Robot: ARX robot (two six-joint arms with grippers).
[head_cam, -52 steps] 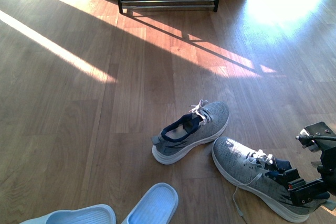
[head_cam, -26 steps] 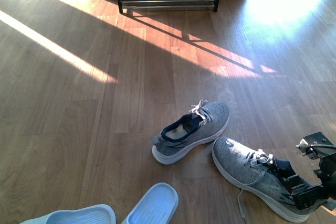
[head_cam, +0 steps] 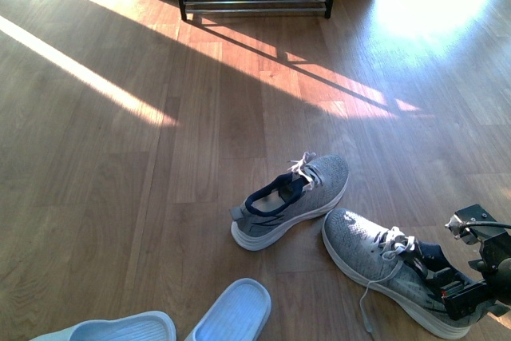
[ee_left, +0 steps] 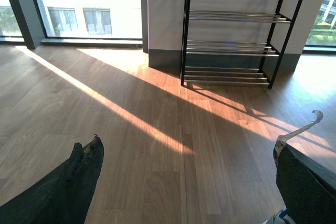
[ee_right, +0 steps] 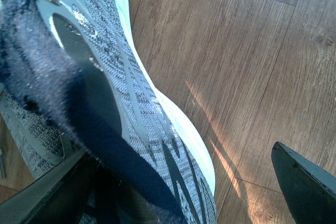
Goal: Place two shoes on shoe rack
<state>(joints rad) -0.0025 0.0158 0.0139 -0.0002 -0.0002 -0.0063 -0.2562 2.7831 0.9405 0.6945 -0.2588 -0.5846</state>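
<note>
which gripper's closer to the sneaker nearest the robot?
Right. The right gripper is at the heel of that sneaker, jaws open astride its side. The left gripper is outside the front view, facing the shoe rack.

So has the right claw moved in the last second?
Yes. The right claw has dropped lower against the near sneaker, sinking towards its heel opening.

Sun-striped wooden floor (head_cam: 120,197) meets windows (ee_left: 84,3) and grey wall (ee_left: 164,19).

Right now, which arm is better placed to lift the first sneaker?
Right, likely: its open claw straddles the nearer sneaker at the heel. The left claw faces bare floor, holding nothing.
</note>
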